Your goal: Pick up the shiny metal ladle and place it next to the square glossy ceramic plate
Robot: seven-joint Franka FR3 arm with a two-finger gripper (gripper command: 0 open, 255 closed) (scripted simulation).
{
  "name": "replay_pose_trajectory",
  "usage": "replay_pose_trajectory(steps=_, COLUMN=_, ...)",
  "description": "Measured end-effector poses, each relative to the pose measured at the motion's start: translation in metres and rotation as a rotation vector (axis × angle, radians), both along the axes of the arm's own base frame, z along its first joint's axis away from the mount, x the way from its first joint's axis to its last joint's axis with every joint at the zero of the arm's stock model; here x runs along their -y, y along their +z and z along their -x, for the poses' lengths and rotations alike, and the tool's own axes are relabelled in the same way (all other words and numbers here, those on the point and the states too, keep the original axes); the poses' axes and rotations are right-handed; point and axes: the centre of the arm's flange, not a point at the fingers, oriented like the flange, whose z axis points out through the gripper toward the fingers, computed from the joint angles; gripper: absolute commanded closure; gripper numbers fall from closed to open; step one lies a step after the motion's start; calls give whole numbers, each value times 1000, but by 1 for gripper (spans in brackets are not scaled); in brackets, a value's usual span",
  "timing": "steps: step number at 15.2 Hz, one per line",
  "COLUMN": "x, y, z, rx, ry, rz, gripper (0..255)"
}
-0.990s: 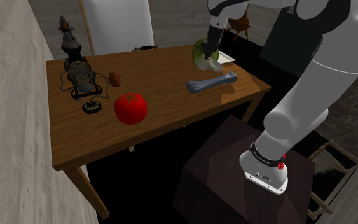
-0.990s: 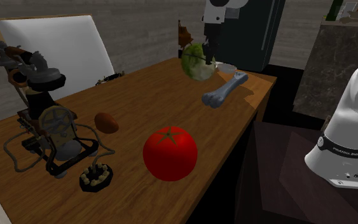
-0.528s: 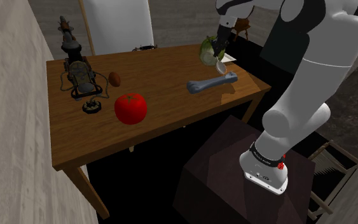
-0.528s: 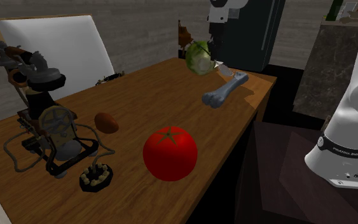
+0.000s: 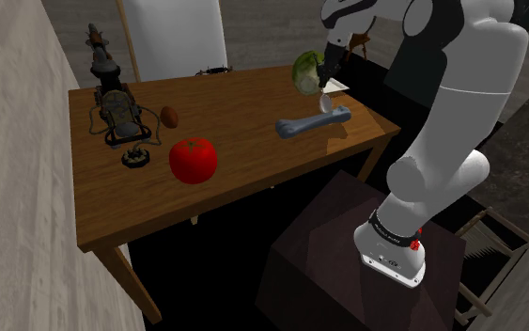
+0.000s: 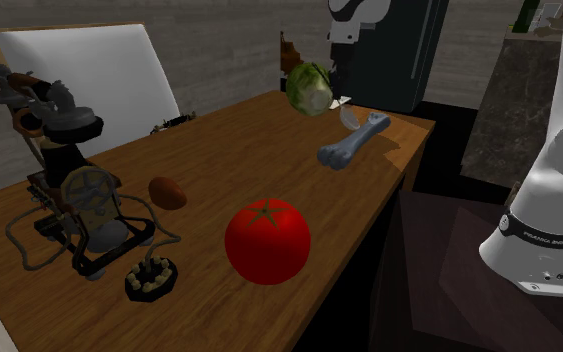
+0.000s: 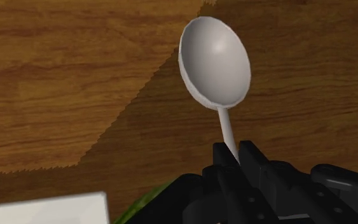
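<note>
Ladle is gripped by its handle in the narrowly closed end effector and has been carried nearer the white plate. It is held above the tabletop, so lowering beside the plate is judged next.

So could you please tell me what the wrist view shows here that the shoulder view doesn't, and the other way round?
Wrist view: the grey ladle up close, with the hollow of its bowl facing the camera and its thin handle clasped between the black fingers.

Shoulder view: the red tomato, the grey bone, the white arm and its stand.

Both: the gripper holding the ladle above the wooden table, with the white plate close by.
</note>
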Motion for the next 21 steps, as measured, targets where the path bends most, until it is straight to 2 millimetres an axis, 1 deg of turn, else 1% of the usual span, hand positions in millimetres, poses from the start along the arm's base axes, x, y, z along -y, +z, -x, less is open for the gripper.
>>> replay_pose_trajectory(steps=2, x=1, y=-4, z=0, rx=10, ry=2, rz=6, gripper=255)
replay_pose_trajectory(steps=4, x=-1, y=-14, z=-3, rx=11, ry=2, rz=5, gripper=255)
replay_pose_trajectory(steps=7, x=-1, y=-29, z=-1, rx=14, ry=2, rz=7, gripper=255)
replay_pose_trajectory(steps=8, x=-1, y=-29, z=-2, rx=15, ry=2, rz=7, gripper=0)
replay_pose_trajectory(steps=9, x=-1, y=-29, z=-2, rx=15, ry=2, rz=7, gripper=0)
replay_pose_trajectory(steps=10, x=-5, y=-26, z=8, rx=31, ry=-20, rz=19, gripper=0)
replay_pose_trajectory(steps=11, x=-11, y=-20, z=21, rx=65, ry=-56, rz=43, gripper=0)
replay_pose_trajectory(steps=13, x=-27, y=-8, z=54, rx=149, ry=-145, rz=103, gripper=0)
replay_pose_trajectory(steps=14, x=-32, y=-5, z=63, rx=177, ry=-172, rz=122, gripper=0)
replay_pose_trajectory(steps=16, x=-36, y=-10, z=68, rx=199, ry=-192, rz=135, gripper=0)
replay_pose_trajectory(steps=21, x=-36, y=-35, z=65, rx=206, ry=-199, rz=140, gripper=0)
